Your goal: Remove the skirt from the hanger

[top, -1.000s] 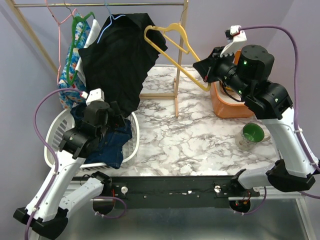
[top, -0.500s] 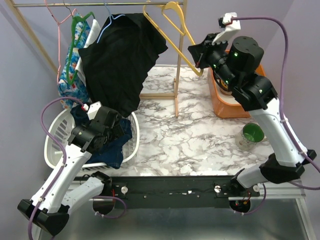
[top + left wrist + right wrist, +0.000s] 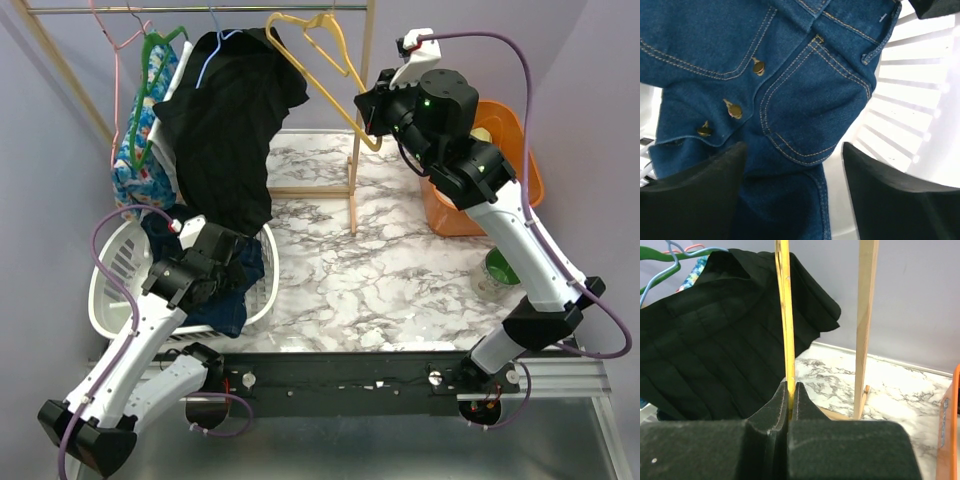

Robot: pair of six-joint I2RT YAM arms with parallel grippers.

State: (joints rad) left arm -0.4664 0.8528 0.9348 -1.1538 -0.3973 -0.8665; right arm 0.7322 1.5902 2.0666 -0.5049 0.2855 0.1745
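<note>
The black skirt (image 3: 225, 130) hangs on the light-blue hanger (image 3: 204, 62) from the rail at the back left. Both also show in the right wrist view, the skirt (image 3: 725, 355) and the hanger's hook (image 3: 674, 254). My right gripper (image 3: 368, 108) is raised near the rail, to the right of the skirt. It is shut on a yellow hanger (image 3: 322, 62), whose bar stands up between the jaws (image 3: 785, 315). My left gripper (image 3: 232, 266) is open and empty, low over blue denim (image 3: 790, 100) in the basket, below the skirt's hem.
A white laundry basket (image 3: 108, 285) holds the denim at the left. A green hanger (image 3: 160, 45) with a floral garment (image 3: 135, 170) and a pink hanger (image 3: 115, 30) hang left of the skirt. The wooden rack post (image 3: 355, 160), an orange bin (image 3: 505, 135) and a green cup (image 3: 505, 268) stand at the right.
My right gripper has carried the yellow hanger to the left, close to the rail and the skirt. My left arm has shifted slightly over the basket.
</note>
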